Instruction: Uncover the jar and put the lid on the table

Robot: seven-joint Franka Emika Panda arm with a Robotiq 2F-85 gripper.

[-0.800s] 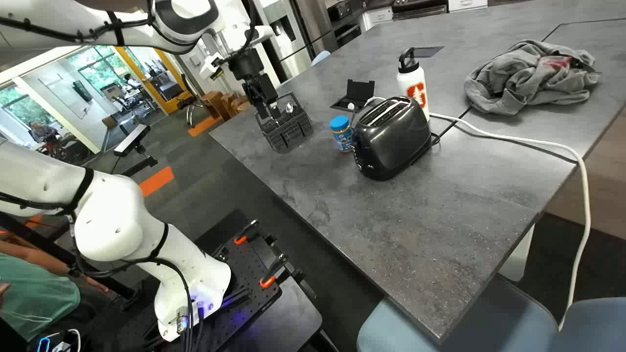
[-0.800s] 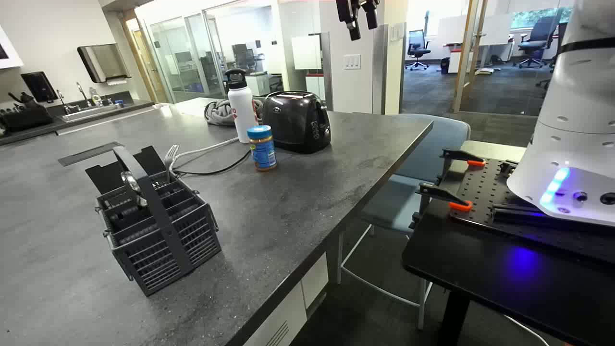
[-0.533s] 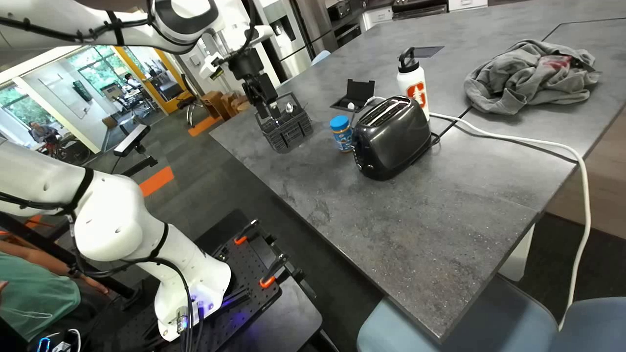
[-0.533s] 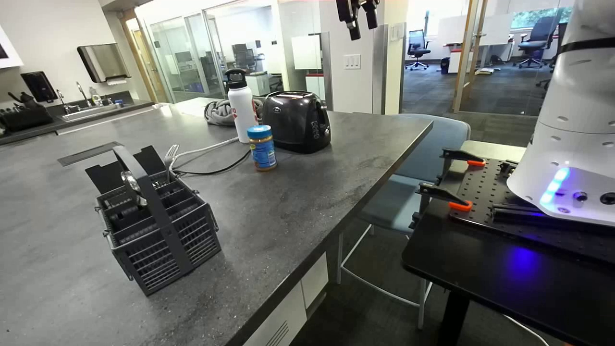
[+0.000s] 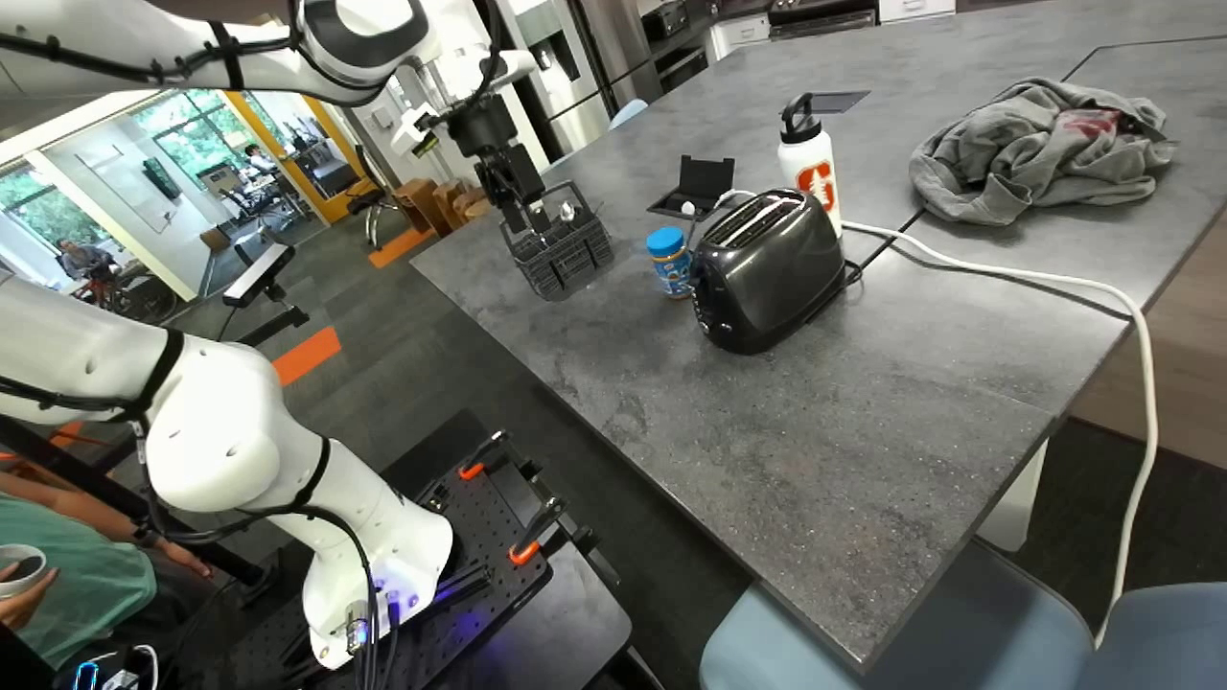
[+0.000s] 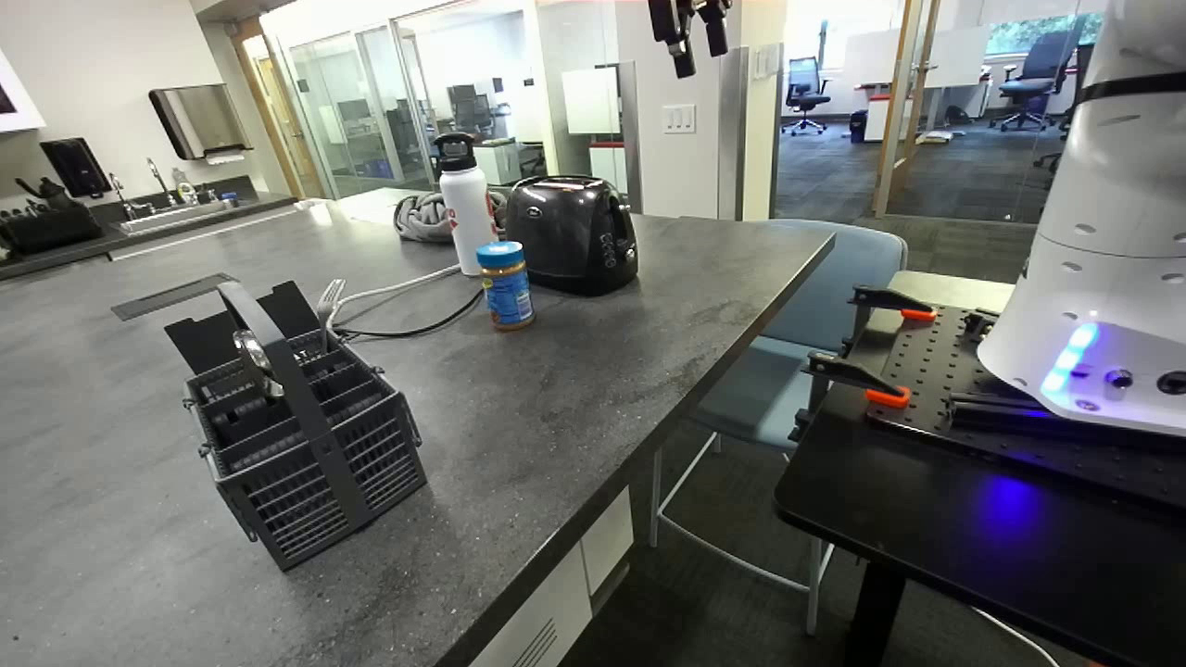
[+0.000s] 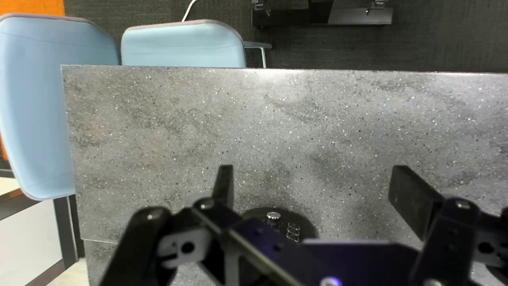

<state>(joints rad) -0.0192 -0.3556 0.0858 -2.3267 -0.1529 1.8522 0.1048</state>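
Note:
The jar is small with a blue label and brownish contents. It stands upright on the table beside the toaster in both exterior views [image 5: 674,275] [image 6: 510,298]. The round blue lid sits on top of the jar in both exterior views [image 5: 664,241] [image 6: 500,253]. The grey stone-look table [image 5: 815,460] also fills much of the wrist view [image 7: 278,119]. My gripper [image 5: 528,226] is open and empty, raised above the table and apart from the jar; it also shows in an exterior view [image 6: 701,57] and the wrist view [image 7: 312,174]. Jar and lid do not show in the wrist view.
A black toaster [image 5: 767,273] stands close beside the jar. A white bottle [image 6: 468,218] stands behind. A dark basket with cutlery [image 6: 306,505] stands near the table edge. A white cable [image 5: 1035,278] and grey cloth [image 5: 1040,158] lie on the table. Blue chairs [image 7: 182,45] stand at the edge.
The arm, gripper, jar and lid have not visibly moved. A person's hand with a white cup has come into view at the lower left of an exterior view.

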